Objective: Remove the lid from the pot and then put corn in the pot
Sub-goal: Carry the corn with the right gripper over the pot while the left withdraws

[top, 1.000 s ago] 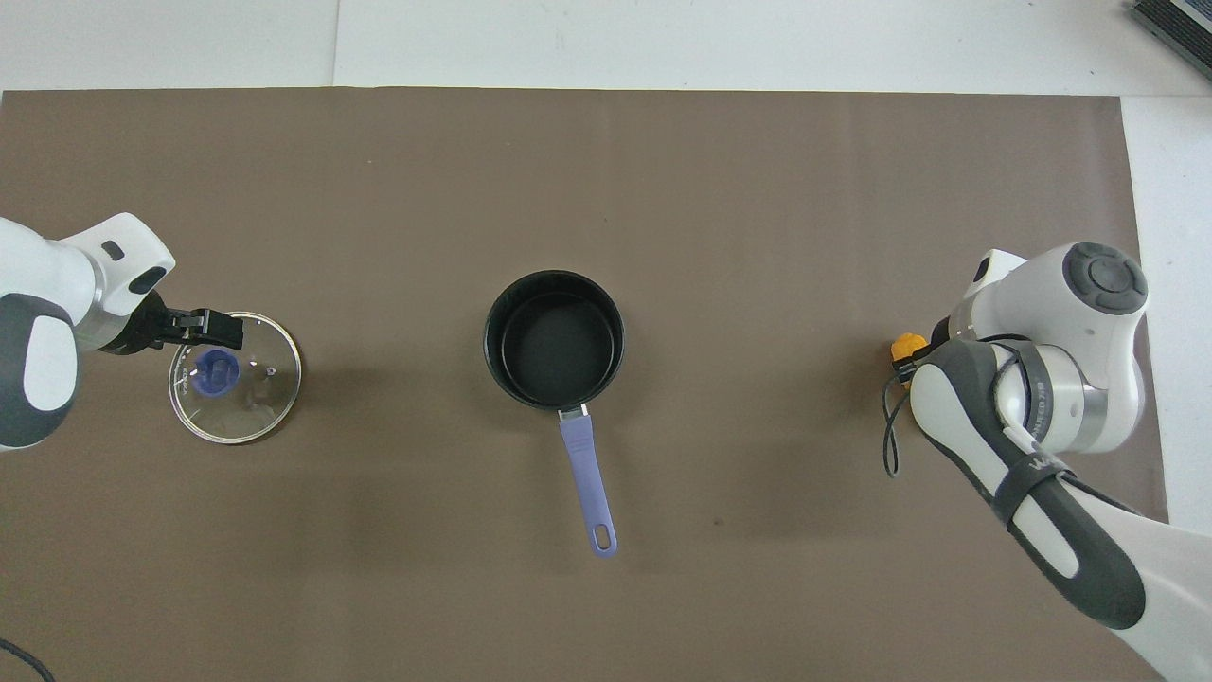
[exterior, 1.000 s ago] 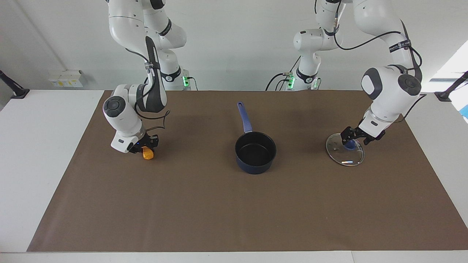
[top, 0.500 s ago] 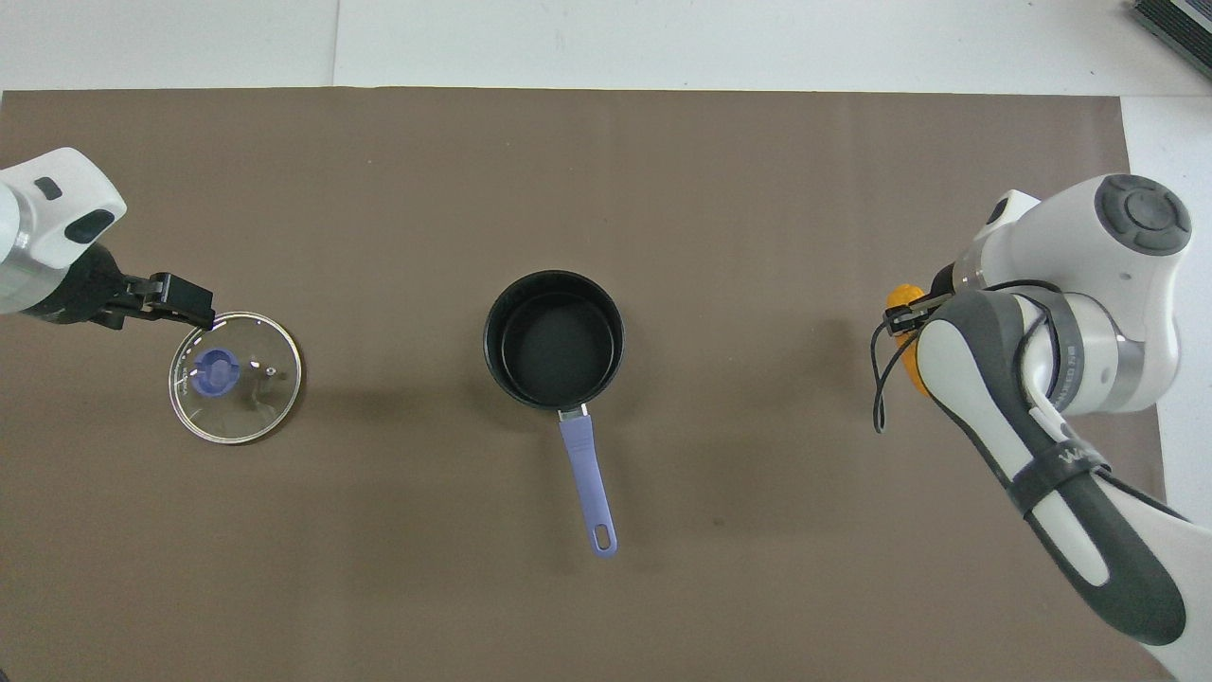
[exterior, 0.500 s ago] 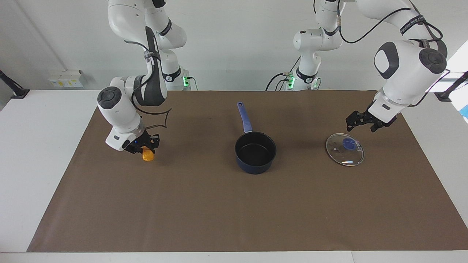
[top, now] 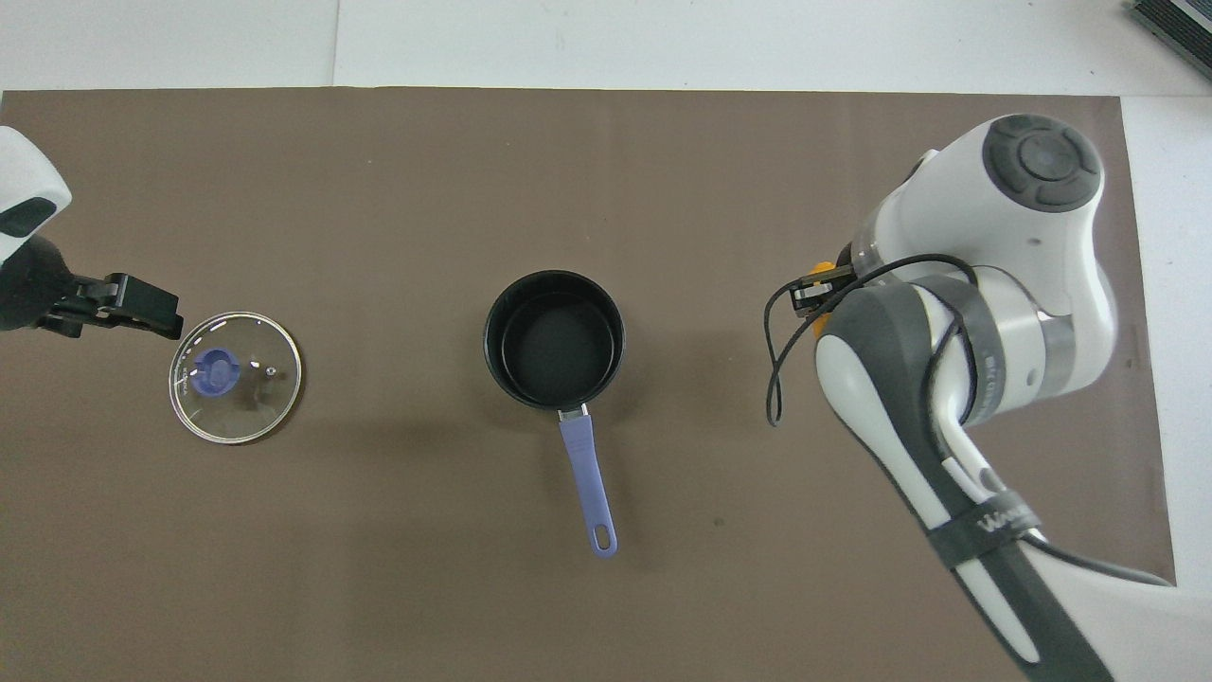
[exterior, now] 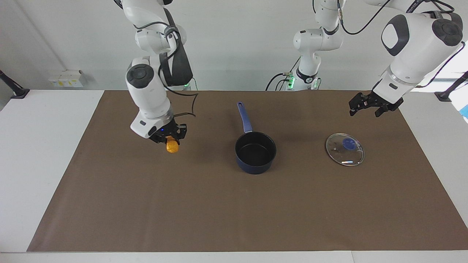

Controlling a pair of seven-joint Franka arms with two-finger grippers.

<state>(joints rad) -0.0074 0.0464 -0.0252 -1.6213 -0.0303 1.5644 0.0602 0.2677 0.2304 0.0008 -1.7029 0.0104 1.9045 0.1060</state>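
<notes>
1. Nearest the robots on the brown worktop [exterior: 234, 204], the long blue handle of the pot [exterior: 255, 151] points back toward them. The pot itself stands mid-worktop, uncovered, and its black inside is empty.
2. Toward the right arm's end, the right hand [exterior: 170, 140] is clamped on the corn [exterior: 172, 146]. A second ago the cob was low, close to the worktop. It has now been lifted clear and carried part of the way toward the pot, but it hangs over bare worktop, well apart from the rim.
3. Toward the left arm's end, the lid [exterior: 344, 149] lies flat on the worktop with its blue knob up, about level with the pot and well apart from it. A second ago the left hand [exterior: 365, 109] was down at that knob. It has since let go and risen, and now hangs with its fingers apart, holding nothing, over the worktop on the side of the lid away from the pot.
4. What this means, as I judge it: the lid step is finished and the left arm is out of the way. The corn step is about half done, since the cob must yet be carried over the pot's mouth and released.
5. Count: one pot, one lid, one corn cob, two arms, each with one hand.
</notes>
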